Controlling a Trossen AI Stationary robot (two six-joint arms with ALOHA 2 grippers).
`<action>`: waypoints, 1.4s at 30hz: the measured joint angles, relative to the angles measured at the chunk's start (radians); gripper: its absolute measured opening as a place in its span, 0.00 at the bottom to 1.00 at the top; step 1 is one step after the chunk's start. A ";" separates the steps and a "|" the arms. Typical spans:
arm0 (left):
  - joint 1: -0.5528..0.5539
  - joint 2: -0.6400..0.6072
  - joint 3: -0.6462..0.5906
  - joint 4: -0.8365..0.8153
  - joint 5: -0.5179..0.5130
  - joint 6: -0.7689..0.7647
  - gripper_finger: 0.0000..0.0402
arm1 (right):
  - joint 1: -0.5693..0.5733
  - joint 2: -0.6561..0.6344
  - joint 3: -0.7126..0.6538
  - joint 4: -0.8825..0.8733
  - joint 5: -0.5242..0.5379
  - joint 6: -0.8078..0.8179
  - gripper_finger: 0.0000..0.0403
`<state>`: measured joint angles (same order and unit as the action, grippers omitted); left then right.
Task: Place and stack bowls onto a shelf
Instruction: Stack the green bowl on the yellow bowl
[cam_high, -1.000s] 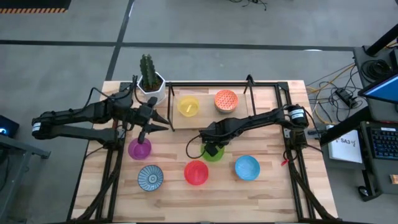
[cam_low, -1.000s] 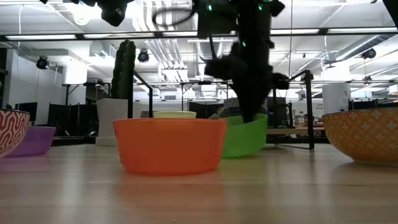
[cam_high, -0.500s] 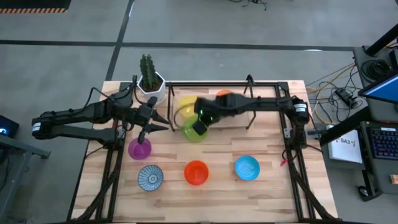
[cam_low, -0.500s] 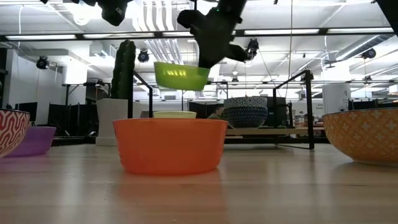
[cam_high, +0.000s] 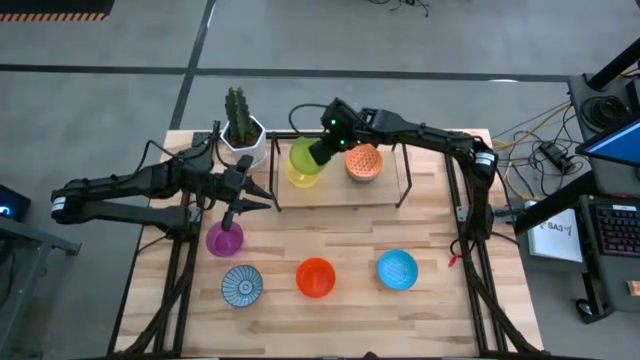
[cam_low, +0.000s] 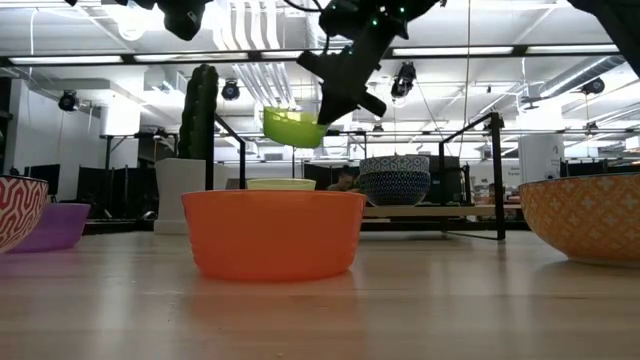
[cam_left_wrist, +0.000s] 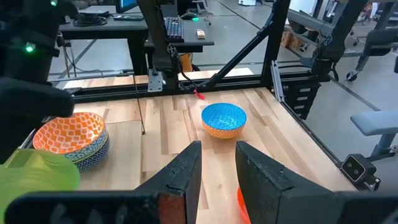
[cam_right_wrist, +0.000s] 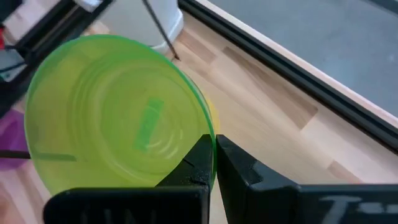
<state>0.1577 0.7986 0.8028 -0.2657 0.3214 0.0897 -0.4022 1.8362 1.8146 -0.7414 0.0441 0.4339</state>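
My right gripper (cam_high: 322, 152) is shut on the green bowl (cam_high: 303, 156) and holds it in the air over the left end of the shelf (cam_high: 340, 190), right above the yellow bowl (cam_high: 298, 180) that stands on the board. The orange-patterned bowl (cam_high: 364, 162) also rests on the shelf. The purple bowl (cam_high: 224, 240), the white and blue bowl (cam_high: 241, 285), the orange-red bowl (cam_high: 316, 277) and the blue bowl (cam_high: 397, 269) sit on the table. My left gripper (cam_high: 255, 197) waits open above the purple bowl. My right gripper pinches the green bowl's rim (cam_right_wrist: 207, 132) between its two fingers, one on the inner wall and one on the outer. The fingers slant down from the shelf's right. The bowl (cam_low: 293, 127) is lifted clear, mouth up and slightly tilted.
A white pot with a cactus (cam_high: 241, 135) stands at the far left, beside the shelf's left end. The shelf's black frame posts (cam_high: 401, 130) rise around the board. Bare tabletop lies between the shelf and the row of near bowls.
My right gripper has lifted the green bowl off the table's middle and carried it up, toward the far edge and to the left. The bowl now hangs over the yellow bowl on the shelf. The left arm has stayed still.
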 joint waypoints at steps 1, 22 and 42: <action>0.000 0.000 0.000 0.000 0.000 0.002 0.20 | -0.005 0.000 -0.005 -0.001 0.000 -0.003 0.02; 0.000 0.000 0.000 0.020 0.000 0.006 0.20 | -0.007 0.109 -0.020 0.119 -0.098 -0.013 0.02; 0.000 0.000 0.000 0.020 0.000 0.006 0.20 | -0.017 0.113 -0.019 0.120 -0.043 -0.026 0.18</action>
<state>0.1577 0.7986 0.8028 -0.2459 0.3214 0.0959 -0.4191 1.9488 1.7958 -0.6212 0.0015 0.4076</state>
